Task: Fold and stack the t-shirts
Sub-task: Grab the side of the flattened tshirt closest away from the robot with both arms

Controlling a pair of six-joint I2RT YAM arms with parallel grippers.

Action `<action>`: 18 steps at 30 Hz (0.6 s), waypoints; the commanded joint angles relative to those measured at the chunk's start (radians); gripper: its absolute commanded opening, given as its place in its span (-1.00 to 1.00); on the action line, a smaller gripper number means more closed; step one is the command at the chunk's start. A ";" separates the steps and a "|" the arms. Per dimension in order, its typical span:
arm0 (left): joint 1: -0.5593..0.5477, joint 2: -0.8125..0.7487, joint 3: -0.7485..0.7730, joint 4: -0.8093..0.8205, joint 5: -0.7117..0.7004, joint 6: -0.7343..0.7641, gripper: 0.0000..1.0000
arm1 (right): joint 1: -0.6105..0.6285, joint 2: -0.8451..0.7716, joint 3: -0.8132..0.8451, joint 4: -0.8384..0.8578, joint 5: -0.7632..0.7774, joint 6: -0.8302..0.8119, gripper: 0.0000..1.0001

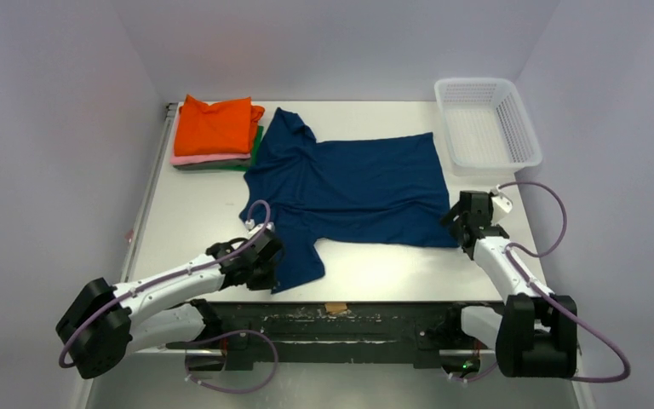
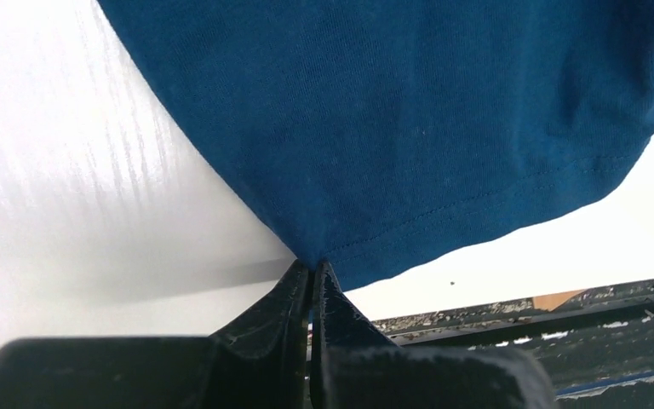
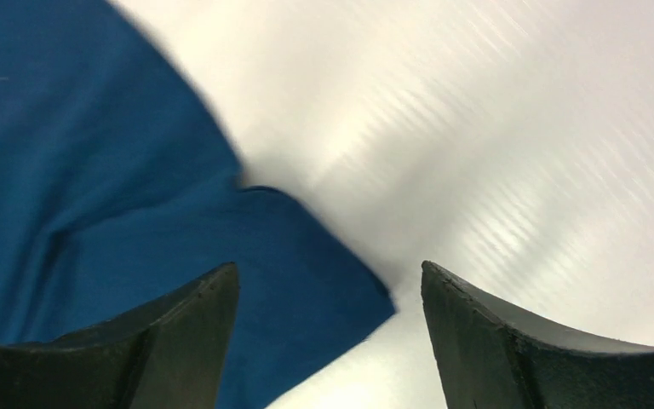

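Observation:
The navy blue t-shirt point(image 1: 349, 183) lies spread flat in the middle of the table, collar to the left, hem to the right. My left gripper point(image 1: 266, 254) is shut on the edge of its near sleeve point(image 2: 409, 136); in the left wrist view the fingertips point(image 2: 312, 266) pinch the cloth by the hem seam. My right gripper point(image 1: 460, 223) stands open over the shirt's near right hem corner point(image 3: 341, 298), which lies between the fingers on the table. Folded t-shirts are stacked at the back left: orange point(image 1: 215, 125) on top, pink point(image 1: 189, 158) and dark green point(image 1: 257, 146) below.
A white mesh basket point(image 1: 524, 115) stands at the back right corner, close to the shirt's hem. The white table point(image 1: 196, 221) ends in a dark front rail with a small tan scrap point(image 1: 335, 308). Walls close in on three sides.

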 commanded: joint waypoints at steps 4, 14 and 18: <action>-0.005 -0.119 -0.048 0.048 0.019 0.060 -1.00 | -0.136 0.187 -0.026 0.095 -0.139 0.012 0.24; -0.005 -0.139 -0.055 0.054 0.033 0.061 -1.00 | -0.134 0.197 -0.054 0.087 -0.221 0.007 -0.17; -0.005 -0.141 -0.049 0.045 0.030 0.061 -1.00 | -0.134 0.171 -0.061 0.042 -0.226 -0.008 -0.19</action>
